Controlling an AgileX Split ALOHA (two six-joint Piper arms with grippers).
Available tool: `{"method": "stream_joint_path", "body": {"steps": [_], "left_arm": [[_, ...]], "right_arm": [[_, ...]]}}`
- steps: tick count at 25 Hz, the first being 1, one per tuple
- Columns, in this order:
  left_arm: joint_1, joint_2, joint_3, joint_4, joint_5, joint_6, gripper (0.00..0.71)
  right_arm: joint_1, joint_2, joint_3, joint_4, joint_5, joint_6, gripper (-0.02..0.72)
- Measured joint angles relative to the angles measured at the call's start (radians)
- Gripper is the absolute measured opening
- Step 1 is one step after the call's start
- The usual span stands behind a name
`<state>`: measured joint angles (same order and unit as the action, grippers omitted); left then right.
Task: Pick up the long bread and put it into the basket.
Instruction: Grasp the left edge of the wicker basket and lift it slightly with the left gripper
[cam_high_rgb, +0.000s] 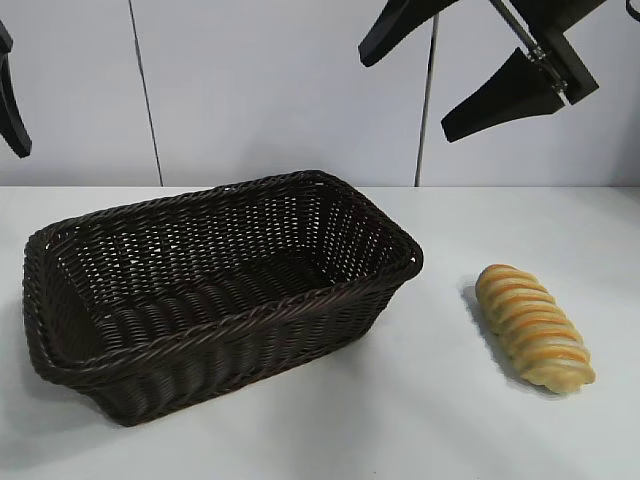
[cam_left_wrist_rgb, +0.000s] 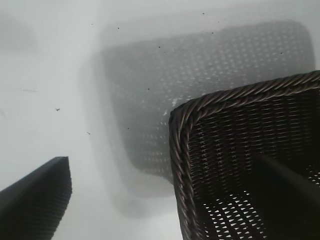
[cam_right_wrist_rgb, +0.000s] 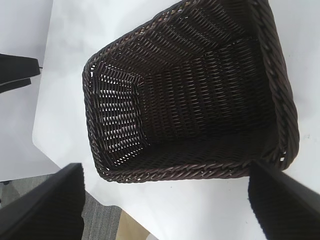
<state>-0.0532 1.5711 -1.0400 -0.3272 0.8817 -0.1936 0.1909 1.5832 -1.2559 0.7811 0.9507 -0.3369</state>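
Observation:
The long bread, a twisted golden loaf, lies on the white table to the right of the basket, apart from it. The dark woven basket is empty. High above the gap between basket and bread hangs my right gripper, open and holding nothing. In the right wrist view its fingers frame the basket rim from above. My left gripper hangs at the far left edge. Seen from the left wrist, that gripper is open over a basket corner. Neither wrist view shows the bread.
The white table has free surface in front of and around the bread. A pale panelled wall stands behind. The right wrist view shows the table's edge with grey floor beyond, and the left gripper's fingers farther off.

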Motion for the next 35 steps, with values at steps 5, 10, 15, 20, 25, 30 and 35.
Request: {"method": "stream_joint_path", "body": {"steps": [5, 10, 15, 20, 25, 30, 35], "left_arm": [[-0.072, 0.001, 0.058, -0.091, -0.079, 0.056, 0.695], [-0.125, 0.055, 0.061, -0.108, -0.117, 0.06, 0.695], [-0.138, 0.14, 0.061, -0.11, -0.147, 0.063, 0.695], [-0.138, 0.206, 0.061, -0.11, -0.173, 0.066, 0.695], [-0.138, 0.225, 0.061, -0.115, -0.187, 0.066, 0.695], [-0.138, 0.225, 0.061, -0.115, -0.202, 0.068, 0.595], [-0.138, 0.225, 0.061, -0.132, -0.211, 0.057, 0.105]], "right_arm": [[0.0, 0.0, 0.0, 0.0, 0.0, 0.0, 0.61], [0.0, 0.0, 0.0, 0.0, 0.001, 0.0, 0.61], [0.0, 0.0, 0.0, -0.007, 0.004, 0.0, 0.61], [0.0, 0.0, 0.0, -0.007, 0.004, 0.0, 0.61], [0.0, 0.0, 0.0, -0.008, 0.011, 0.0, 0.61], [0.0, 0.0, 0.0, -0.008, 0.023, 0.0, 0.61], [0.0, 0.0, 0.0, -0.008, 0.025, 0.0, 0.61]]}}
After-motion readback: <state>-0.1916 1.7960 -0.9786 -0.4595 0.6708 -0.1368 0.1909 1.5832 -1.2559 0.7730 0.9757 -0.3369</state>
